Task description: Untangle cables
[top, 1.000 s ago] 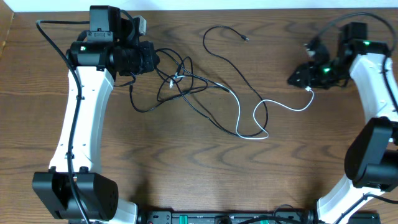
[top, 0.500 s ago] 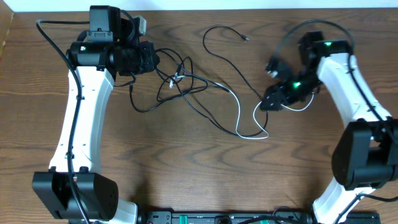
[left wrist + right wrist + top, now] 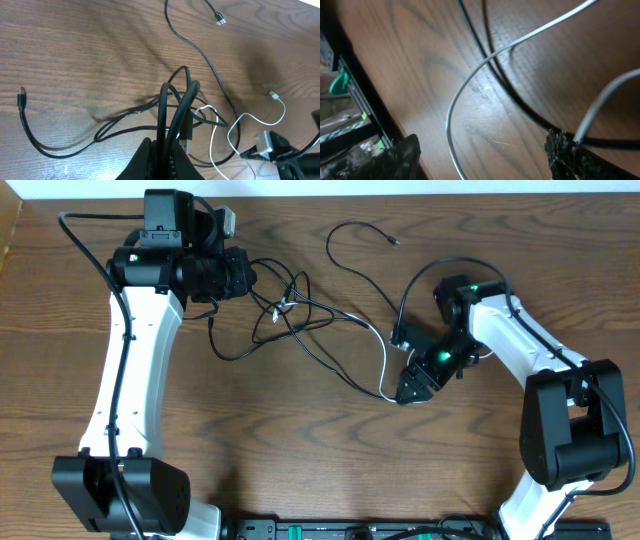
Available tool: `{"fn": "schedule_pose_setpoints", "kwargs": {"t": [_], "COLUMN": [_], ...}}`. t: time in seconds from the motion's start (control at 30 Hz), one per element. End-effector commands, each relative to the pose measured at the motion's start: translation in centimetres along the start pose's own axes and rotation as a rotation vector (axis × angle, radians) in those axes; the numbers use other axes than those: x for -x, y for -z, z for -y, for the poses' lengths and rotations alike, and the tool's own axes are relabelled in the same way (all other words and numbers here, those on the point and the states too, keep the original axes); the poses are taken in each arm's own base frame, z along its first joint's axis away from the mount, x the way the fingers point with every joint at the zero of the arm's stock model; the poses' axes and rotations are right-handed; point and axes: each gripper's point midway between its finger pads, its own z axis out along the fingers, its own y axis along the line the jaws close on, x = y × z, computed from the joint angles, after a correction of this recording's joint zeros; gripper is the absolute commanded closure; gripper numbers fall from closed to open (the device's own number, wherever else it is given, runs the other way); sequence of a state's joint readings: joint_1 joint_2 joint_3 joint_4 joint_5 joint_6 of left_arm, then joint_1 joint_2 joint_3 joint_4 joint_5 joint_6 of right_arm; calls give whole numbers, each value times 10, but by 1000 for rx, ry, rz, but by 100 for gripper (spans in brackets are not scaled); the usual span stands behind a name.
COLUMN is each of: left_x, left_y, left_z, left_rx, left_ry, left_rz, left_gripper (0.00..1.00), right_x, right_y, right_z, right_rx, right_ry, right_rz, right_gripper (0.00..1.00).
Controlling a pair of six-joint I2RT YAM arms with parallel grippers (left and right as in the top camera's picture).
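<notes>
No legible text or markings.

Tally time: one white cable (image 3: 384, 365), looped under the right gripper (image 3: 408, 392). Black cables (image 3: 163, 107): at least two, but the knot at the left gripper (image 3: 248, 278) hides the exact count. Two grippers, one table (image 3: 300, 450).

A dark brown wood-grain surface (image 3: 300, 450) carries thin black cables (image 3: 290, 315), tangled toward its left. A thin white cable (image 3: 385, 365) loops among them.
</notes>
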State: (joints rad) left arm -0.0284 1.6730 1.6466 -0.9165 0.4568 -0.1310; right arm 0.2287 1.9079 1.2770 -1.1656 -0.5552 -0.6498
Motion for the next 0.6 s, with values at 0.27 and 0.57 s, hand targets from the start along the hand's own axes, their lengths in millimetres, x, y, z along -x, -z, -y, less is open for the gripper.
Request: {"fn": "schedule_pose_setpoints", "kwargs": {"t": [0.27, 0.57], "left_x": [4, 3], "left_y": [11, 11], "left_z": [0, 0], "left_rx": [11, 13], "left_ry": [-11, -9], "left_rz": [29, 23], "left_gripper": [92, 92], "right_x": [-9, -18], "right_y": [-19, -31], "right_z": [-21, -34], "right_rx": [133, 186], "right_ry": [50, 40], "right_rz": [27, 6], "right_gripper": [22, 45]}}
